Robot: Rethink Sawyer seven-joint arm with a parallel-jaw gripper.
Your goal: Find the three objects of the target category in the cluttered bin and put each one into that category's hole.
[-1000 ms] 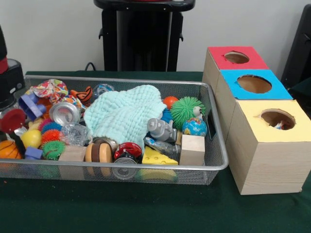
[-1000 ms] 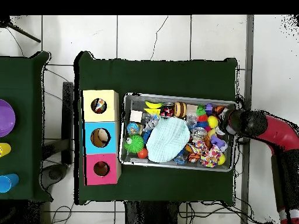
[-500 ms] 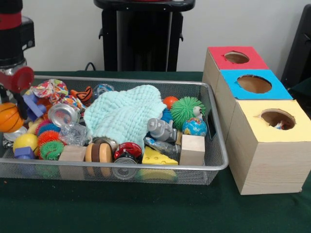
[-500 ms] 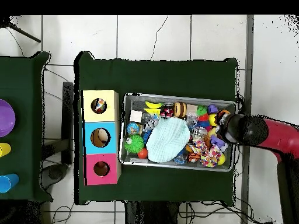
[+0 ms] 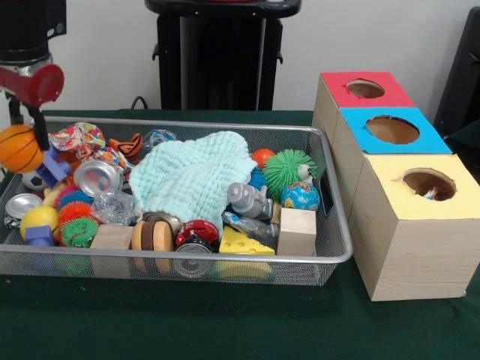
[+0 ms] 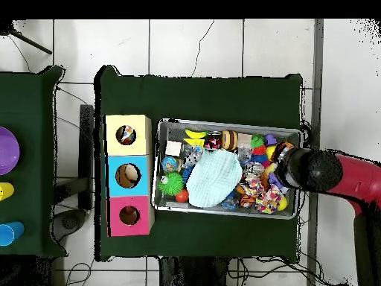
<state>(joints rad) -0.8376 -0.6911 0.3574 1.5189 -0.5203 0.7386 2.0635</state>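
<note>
Gripping ribbed orange ball, claw above wire-mesh bin; quilted mint cloth mid-bin.

A black cylindrical wrist housing is seen at the top left of the front view, with a narrow silver band along its lower edge. Below it a rounded red part is shown, from which thin dark pieces reach downward. In the overhead view the arm is shown as a thick red tube at the right, capped by a round black end.
</note>
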